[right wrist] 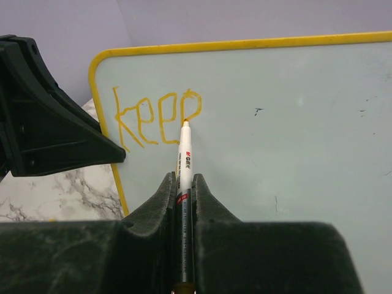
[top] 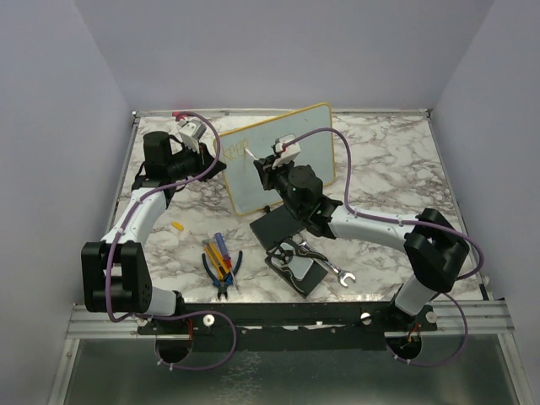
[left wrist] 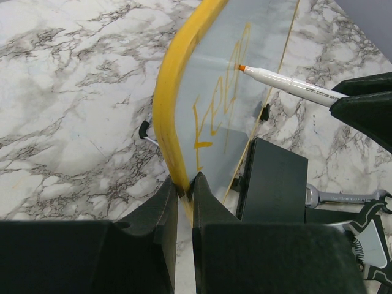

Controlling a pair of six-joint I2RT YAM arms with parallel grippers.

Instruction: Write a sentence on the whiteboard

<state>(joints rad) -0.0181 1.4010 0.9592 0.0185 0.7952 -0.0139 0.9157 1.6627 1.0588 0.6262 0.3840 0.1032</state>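
Note:
The whiteboard (top: 295, 160) with a yellow frame stands tilted at the back of the table. My left gripper (left wrist: 185, 184) is shut on its yellow left edge (left wrist: 168, 92) and holds it upright. My right gripper (right wrist: 184, 184) is shut on a white marker (right wrist: 184, 162) with an orange tip. The tip touches the board at the letter "p". The sentence (right wrist: 156, 122) reads "keep" in yellowish-orange at the board's upper left. It also shows slanted in the left wrist view (left wrist: 220, 104), with the marker (left wrist: 288, 86) against it.
A black pad (top: 283, 226) lies in front of the board. Pliers and screwdrivers (top: 221, 263) lie front left, a wrench (top: 325, 263) and a black holder (top: 295, 270) front centre. A small orange cap (top: 177, 225) lies left.

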